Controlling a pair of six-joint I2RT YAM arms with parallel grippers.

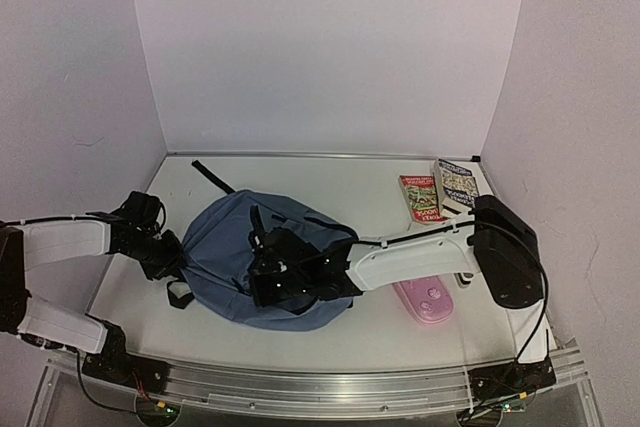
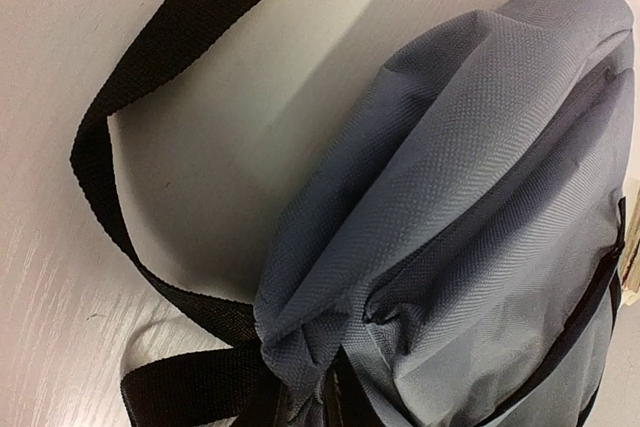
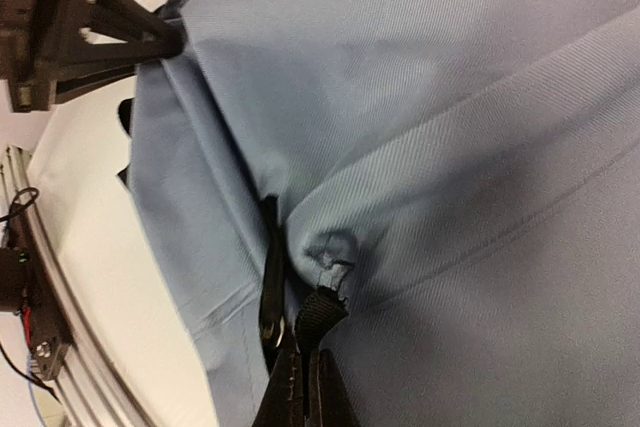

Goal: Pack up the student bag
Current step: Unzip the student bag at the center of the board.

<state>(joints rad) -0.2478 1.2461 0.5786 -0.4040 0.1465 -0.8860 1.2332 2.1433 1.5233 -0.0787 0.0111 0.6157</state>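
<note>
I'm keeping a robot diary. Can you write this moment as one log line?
left gripper: shut on student bag edge | right gripper: shut on bag's black tab | pink pencil case, two books: outside bag

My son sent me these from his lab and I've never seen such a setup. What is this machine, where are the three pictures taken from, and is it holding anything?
Two white robot arms are bolted at a table's near edge. One picture looks down from above; the other two come from cameras on each wrist. In the middle lies the student bag, a blue backpack. To its right lie a pink pencil case and two books. The left claw pinches the bag's left edge. The right claw is shut on a black tab on the bag.
</note>
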